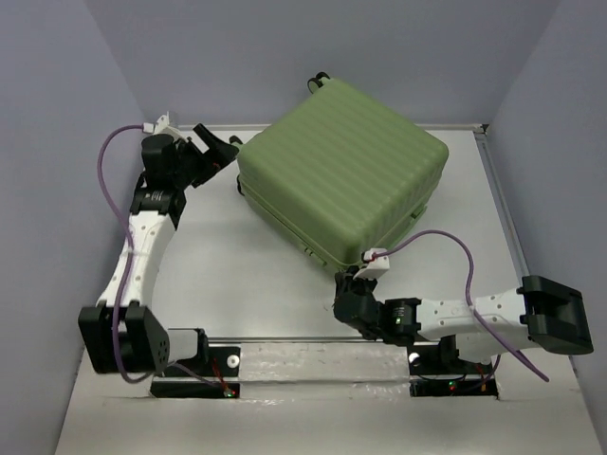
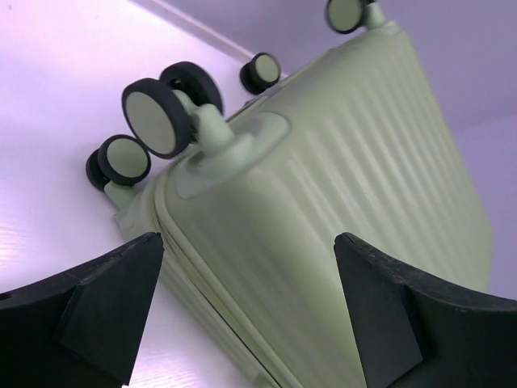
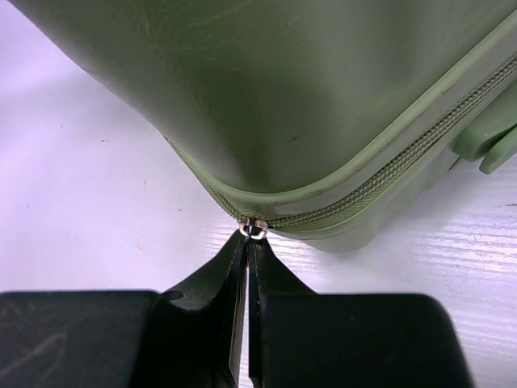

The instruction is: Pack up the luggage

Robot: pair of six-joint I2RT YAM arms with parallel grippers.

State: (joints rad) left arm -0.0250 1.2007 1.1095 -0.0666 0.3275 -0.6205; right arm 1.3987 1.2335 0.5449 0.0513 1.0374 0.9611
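Note:
The luggage [image 1: 341,171] is a light-green ribbed hard-shell suitcase lying flat and closed on the white table, turned at an angle. My left gripper [image 1: 220,150] stands open at its back-left end, close to the shell and apart from it. In the left wrist view the luggage [image 2: 347,202] and its black wheels [image 2: 157,117] fill the space beyond the open left gripper [image 2: 246,242]. My right gripper [image 1: 349,282] is at the near corner. In the right wrist view the right gripper [image 3: 252,238] is shut on the small metal zipper pull [image 3: 256,229] of the luggage [image 3: 307,97].
The white table [image 1: 247,275] is walled in by purple-grey panels on the left, back and right. A silver rail [image 1: 322,360] carrying both arm bases runs along the near edge. The right arm's cable [image 1: 446,237] loops just in front of the suitcase.

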